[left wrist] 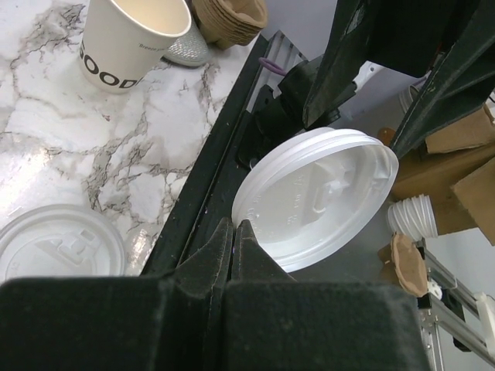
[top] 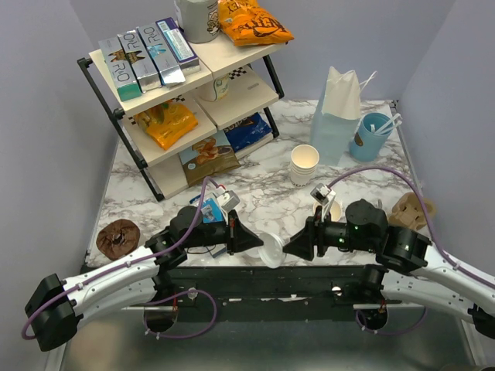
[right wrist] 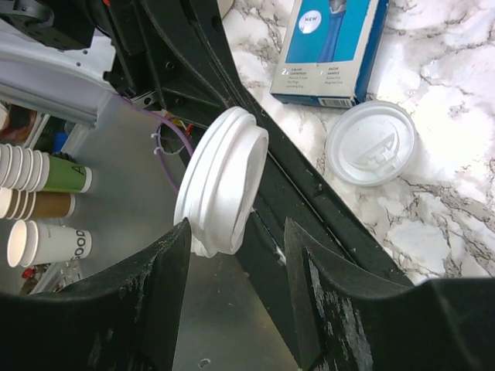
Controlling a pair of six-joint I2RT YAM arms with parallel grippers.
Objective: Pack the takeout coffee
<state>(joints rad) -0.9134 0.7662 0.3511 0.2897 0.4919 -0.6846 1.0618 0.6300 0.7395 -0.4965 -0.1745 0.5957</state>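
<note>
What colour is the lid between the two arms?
White; the lid shows best in the left wrist view.

We see bright, even light and soft shadows; the marble table (left wrist: 46, 154) glares faintly; wrist views blur up close.

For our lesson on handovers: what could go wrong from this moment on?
The left claw pinches only the rim of the white sip lid, which hangs past the near edge of the marble table, over the black base rail; a slip could drop it there. The right claw stands open around the lid's opposite edge; closing off-centre might buckle it or twist it loose.
</note>
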